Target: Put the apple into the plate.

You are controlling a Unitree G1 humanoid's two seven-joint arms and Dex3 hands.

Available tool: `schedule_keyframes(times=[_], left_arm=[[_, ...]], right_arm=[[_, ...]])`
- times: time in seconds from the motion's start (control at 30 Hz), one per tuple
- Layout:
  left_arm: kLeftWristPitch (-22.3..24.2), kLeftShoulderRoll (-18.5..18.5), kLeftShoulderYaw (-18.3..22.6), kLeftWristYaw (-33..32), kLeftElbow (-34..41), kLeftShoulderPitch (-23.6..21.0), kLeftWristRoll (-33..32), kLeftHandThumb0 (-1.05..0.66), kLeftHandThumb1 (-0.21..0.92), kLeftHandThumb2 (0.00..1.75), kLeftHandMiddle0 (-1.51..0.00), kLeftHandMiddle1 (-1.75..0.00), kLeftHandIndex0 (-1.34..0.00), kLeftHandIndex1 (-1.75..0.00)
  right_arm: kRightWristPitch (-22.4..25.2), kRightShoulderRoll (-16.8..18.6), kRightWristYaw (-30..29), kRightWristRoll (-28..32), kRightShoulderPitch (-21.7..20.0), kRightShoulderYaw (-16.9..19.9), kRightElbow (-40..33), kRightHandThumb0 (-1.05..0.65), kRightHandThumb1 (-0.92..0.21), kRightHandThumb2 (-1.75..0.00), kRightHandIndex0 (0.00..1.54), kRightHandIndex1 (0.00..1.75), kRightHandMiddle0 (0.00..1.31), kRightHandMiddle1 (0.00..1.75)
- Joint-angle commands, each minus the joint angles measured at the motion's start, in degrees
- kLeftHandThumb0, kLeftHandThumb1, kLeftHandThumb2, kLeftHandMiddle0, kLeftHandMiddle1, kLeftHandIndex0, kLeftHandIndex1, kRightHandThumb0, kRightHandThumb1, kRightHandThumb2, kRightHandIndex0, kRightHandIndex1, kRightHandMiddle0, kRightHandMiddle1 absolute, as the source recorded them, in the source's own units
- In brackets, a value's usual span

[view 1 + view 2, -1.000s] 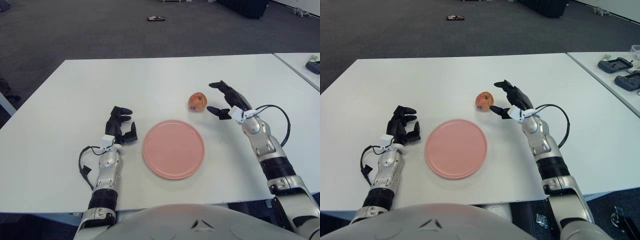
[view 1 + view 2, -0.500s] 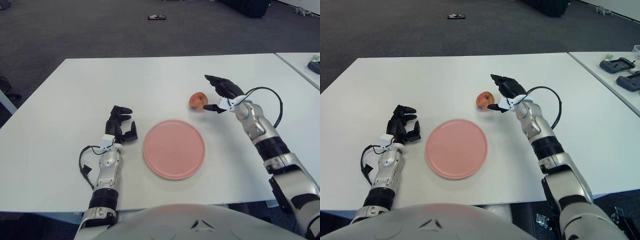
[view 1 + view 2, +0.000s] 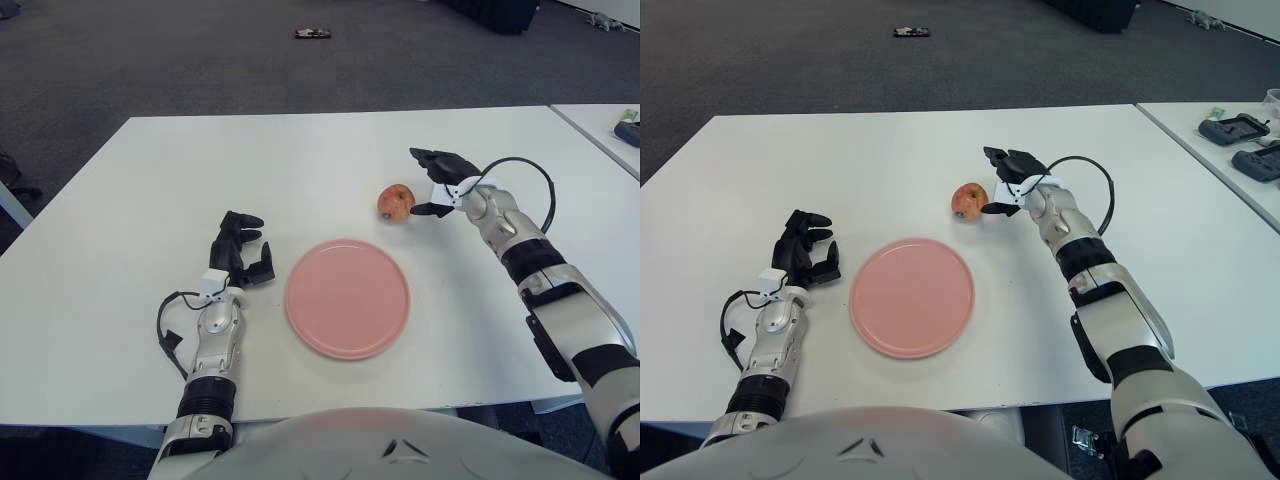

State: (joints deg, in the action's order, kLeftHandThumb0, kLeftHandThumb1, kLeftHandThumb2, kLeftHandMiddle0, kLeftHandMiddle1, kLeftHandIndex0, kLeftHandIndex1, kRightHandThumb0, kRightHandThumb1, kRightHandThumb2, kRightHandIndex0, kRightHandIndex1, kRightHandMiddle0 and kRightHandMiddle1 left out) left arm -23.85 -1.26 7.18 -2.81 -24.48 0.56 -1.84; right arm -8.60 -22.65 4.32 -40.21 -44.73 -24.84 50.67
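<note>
A red-yellow apple [image 3: 396, 201] sits on the white table [image 3: 140, 180], just beyond the back rim of the pink plate [image 3: 347, 297], toward its right. My right hand [image 3: 433, 183] is right beside the apple on its right, fingers spread, the thumb low near the apple's side and the other fingers above; nothing is grasped. My left hand [image 3: 240, 246] shows left of the plate with its fingers loosely curled and holding nothing.
A second white table [image 3: 1240, 160] at the right carries dark devices [image 3: 1240, 130]. A small dark object [image 3: 312, 35] lies on the grey carpet far behind.
My right hand has moved forward and left, closing in on the apple's right side. The apple, plate and left hand have stayed put.
</note>
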Motion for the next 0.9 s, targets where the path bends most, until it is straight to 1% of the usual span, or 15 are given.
schedule_keyframes(times=[0.0,0.1,0.23,0.43,0.53,0.6,0.87], left_arm=[[2.0,-0.5,0.0,-0.2,-2.6,3.0,-0.3,-0.01,0.2,1.47,-0.68,-1.75,-0.49,-1.73],[2.0,-0.5,0.1,-0.1,-2.6,3.0,-0.3,-0.01,0.19,1.47,-0.69,-1.75,-0.49,-1.73],[2.1,-0.4,0.2,0.3,-2.7,2.9,-0.6,-0.01,0.19,1.47,-0.68,-1.75,-0.51,-1.72],[2.5,-0.7,0.2,0.0,-2.5,3.1,-0.6,-0.01,0.19,1.48,-0.68,-1.75,-0.51,-1.72],[2.2,-0.7,0.2,-0.3,-2.7,3.1,-0.3,-0.01,0.17,1.5,-0.7,-1.75,-0.52,-1.73],[2.2,-0.7,0.1,-0.5,-2.6,3.1,0.0,-0.01,0.16,1.51,-0.71,-1.75,-0.52,-1.73],[2.6,-0.8,-0.3,-1.3,-1.8,3.5,0.9,-0.01,0.14,1.53,-0.72,-1.75,-0.53,-1.74]], right_arm=[[0.2,1.3,0.8,-1.1,-3.1,-1.8,3.1,-1.05,-0.48,-0.66,0.0,0.0,0.0,0.0],[0.2,1.6,1.0,-1.1,-4.0,-2.6,4.6,-1.05,-0.48,-0.66,0.0,0.0,0.0,0.0],[0.0,3.1,1.5,-1.2,-5.4,-3.7,7.6,-1.05,-0.49,-0.66,0.0,0.0,0.0,0.0],[-0.5,5.8,0.0,-1.0,-6.3,-5.0,12.7,-1.05,-0.5,-0.66,0.0,0.0,0.0,0.0],[-0.7,8.3,-1.7,-1.4,-6.8,-5.9,17.1,-1.05,-0.49,-0.66,0.0,0.0,0.0,0.0],[-0.8,9.1,-2.3,-1.6,-7.1,-6.3,18.8,-1.04,-0.49,-0.66,0.0,0.0,0.0,0.0],[-1.9,10.9,-2.2,-1.6,-8.6,-7.8,22.2,-1.04,-0.48,-0.68,0.0,0.0,0.0,0.0]])
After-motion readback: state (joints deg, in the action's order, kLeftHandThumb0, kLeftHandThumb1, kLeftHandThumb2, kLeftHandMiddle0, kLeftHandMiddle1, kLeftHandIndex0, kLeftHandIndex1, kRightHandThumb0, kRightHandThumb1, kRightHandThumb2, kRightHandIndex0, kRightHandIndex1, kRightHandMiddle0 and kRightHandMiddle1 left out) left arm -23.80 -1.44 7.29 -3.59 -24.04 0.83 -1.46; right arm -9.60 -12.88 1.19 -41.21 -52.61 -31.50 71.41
